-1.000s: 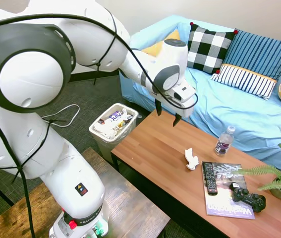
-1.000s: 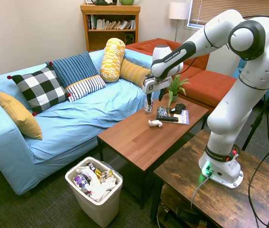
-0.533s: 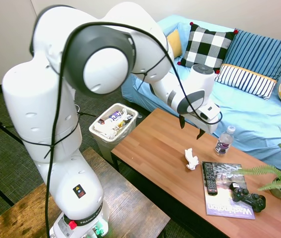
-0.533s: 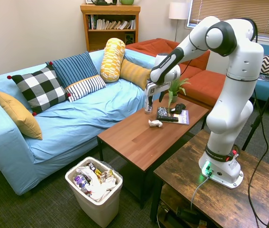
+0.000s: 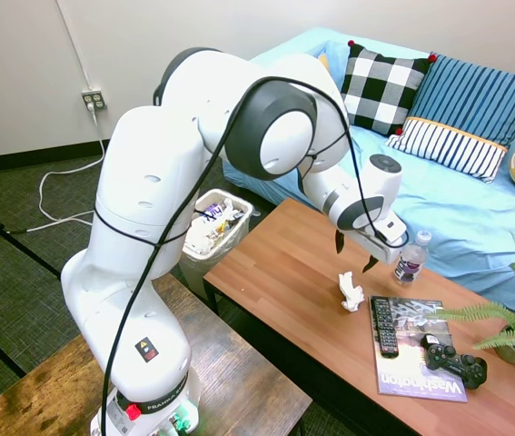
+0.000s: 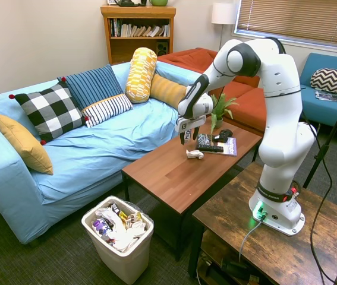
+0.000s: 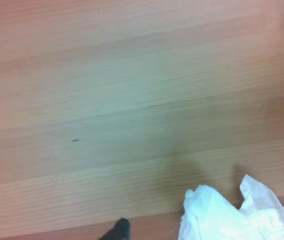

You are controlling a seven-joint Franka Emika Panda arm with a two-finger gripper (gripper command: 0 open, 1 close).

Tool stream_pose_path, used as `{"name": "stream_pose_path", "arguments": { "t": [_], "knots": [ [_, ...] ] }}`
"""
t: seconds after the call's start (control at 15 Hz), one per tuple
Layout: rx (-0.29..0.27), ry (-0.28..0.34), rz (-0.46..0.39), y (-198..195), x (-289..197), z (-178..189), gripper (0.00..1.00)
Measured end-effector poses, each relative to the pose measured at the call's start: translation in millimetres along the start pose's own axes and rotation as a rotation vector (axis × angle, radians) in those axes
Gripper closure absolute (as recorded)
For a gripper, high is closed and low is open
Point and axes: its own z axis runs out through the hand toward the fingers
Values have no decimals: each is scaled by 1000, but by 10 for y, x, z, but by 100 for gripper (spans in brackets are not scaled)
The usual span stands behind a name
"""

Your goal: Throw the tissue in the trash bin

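Over the last second the arm has swung away from the bin side of the counter and come across and down toward its middle, so that the jaws now hang low, just above and beside the tissue; both exterior views show the two dark fingers spread apart with nothing between them. The tissue itself has not moved: it lies crumpled on the wood, close to the remote and magazine, and in the wrist view it fills a corner of the frame with bare wood around it. By my reading this means the approach is nearly finished and the grasp not yet begun; the jaws seem to need a small shift over the wad and a final descent before closing. Going left to right in the first exterior view, the trash bin stands on the carpet off the counter's near end, partly hidden by the arm, and it already holds crumpled white papers and colourful wrappers up to about its rim; the second exterior view shows it well apart from the tissue. Further right, a water bottle stands upright just beyond the jaws; its contents cannot be made out.
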Motion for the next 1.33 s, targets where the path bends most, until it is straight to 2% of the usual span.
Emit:
{"name": "stream_pose_path", "arguments": {
  "t": [0.53,1.2,1.27,1.33],
  "knots": [
    [-35,-23,7,-150,170,617,0],
    [-56,-51,30,81,244,846,0],
    [-58,-55,30,94,240,870,100],
    [-61,-59,30,104,236,887,100]
  ]
}}
